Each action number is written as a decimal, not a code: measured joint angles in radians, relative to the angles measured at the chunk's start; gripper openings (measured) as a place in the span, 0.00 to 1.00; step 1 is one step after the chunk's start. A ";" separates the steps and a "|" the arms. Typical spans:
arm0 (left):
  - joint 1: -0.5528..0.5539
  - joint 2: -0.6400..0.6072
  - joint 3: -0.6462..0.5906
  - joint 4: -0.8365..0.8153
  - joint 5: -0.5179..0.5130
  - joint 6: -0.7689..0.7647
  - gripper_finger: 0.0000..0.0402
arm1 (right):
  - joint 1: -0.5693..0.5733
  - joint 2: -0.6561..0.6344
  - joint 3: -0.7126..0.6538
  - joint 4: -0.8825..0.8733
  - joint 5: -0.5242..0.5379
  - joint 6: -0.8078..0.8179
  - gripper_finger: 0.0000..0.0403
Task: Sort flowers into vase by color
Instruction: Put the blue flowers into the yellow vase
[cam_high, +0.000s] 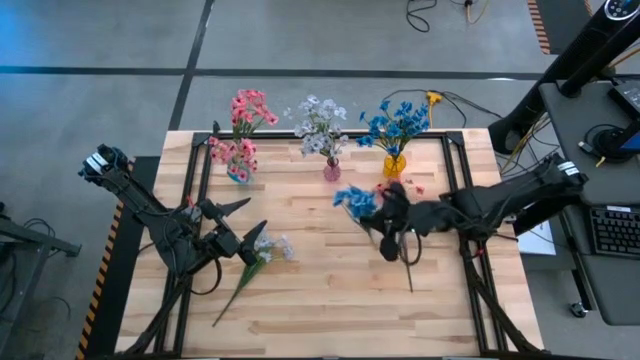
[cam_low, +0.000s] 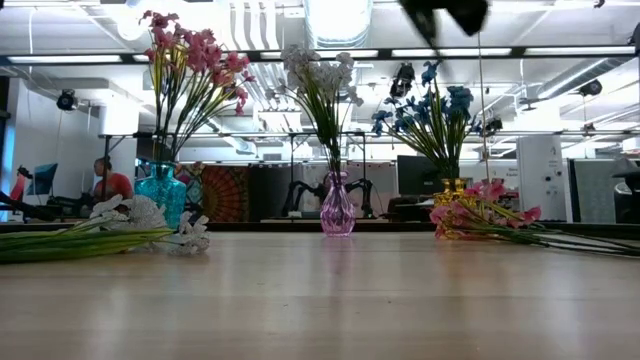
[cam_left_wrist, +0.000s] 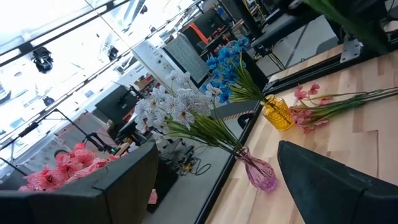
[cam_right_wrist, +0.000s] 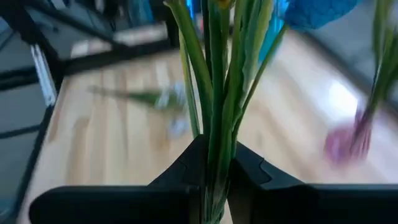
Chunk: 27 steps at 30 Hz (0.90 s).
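The right pincer is clamped on the green stems of a blue flower spray, lifted above the middle of the surface; the right wrist view shows the stems pinched upright between its two dark fingers. The left pincer sits near the left, its fingers spread apart, just beside a pale white spray lying flat on the wood.

At the far edge stand three vases: a teal one with pink blossoms, a pink glass one with pale white blossoms, and a yellow one with blue. A pink spray lies loose on the surface near the yellow vase.

These sprays look very light, with thin, springy stems and a top-heavy cluster of blossoms. Held low on the stem, the head will likely sway and droop; a hold nearer the middle should steady it while leaving enough free stem to thread into a narrow neck. The glass vases seem light too and could tip if a stem drags against the rim.

The surface is pale wooden planking in a black metal frame. Beyond it lies a grey concrete floor with cables, a desk with a keyboard on the right, and an open workshop where a person sits far off.
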 joint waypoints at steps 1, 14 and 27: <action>0.001 0.000 0.000 0.000 0.000 0.002 0.78 | -0.019 0.000 -0.020 0.064 -0.001 -0.061 0.08; 0.011 0.000 0.000 0.000 0.000 0.011 0.78 | -0.364 -0.187 -0.248 0.385 -0.139 -0.323 0.08; 0.015 -0.002 0.000 0.000 0.000 0.001 0.78 | -0.396 -0.324 -0.377 0.443 0.566 -0.370 0.08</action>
